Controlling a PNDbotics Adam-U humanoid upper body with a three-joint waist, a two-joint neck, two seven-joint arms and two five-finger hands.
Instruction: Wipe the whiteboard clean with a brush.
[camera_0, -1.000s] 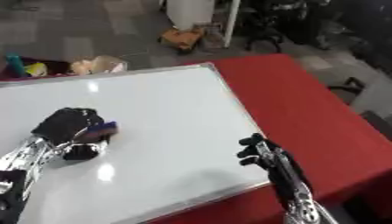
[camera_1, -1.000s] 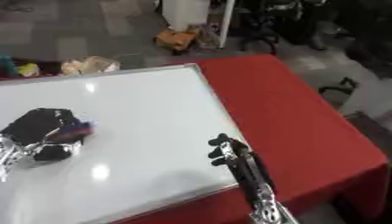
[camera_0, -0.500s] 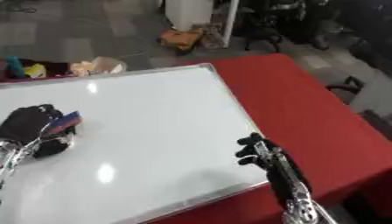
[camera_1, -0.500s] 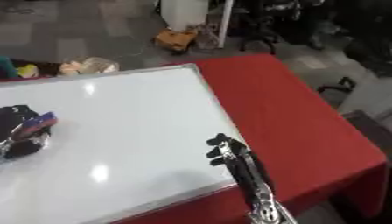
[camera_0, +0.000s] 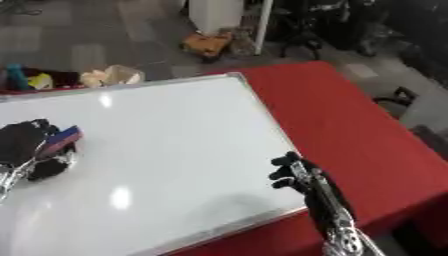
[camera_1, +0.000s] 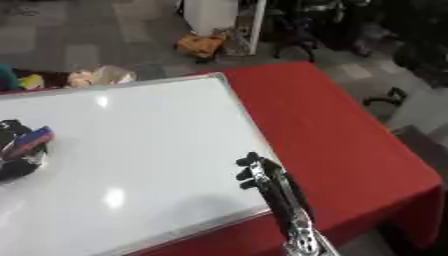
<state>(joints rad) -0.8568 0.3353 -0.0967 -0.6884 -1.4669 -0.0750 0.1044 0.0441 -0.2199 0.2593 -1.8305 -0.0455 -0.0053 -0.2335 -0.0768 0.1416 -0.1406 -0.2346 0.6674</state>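
The whiteboard (camera_0: 175, 150) lies flat on a red table (camera_0: 350, 115), its surface plain white with glare spots and no marks that I can see. My left hand (camera_0: 24, 147) is at the board's left edge, black fingers curled round a brush (camera_0: 59, 140) with a blue and red body that rests on the board. My right hand (camera_0: 293, 172) hovers at the board's lower right corner, over its frame, with fingers curled and nothing in them.
The red table extends to the right of the board, with its edge at the far right. Beyond the table's far edge lie floor clutter (camera_0: 210, 44), a bag (camera_0: 109, 76) and chairs (camera_0: 324, 25).
My left hand has slid the brush leftward across the board, from left of centre to the left edge. The right hand has stayed where it was.
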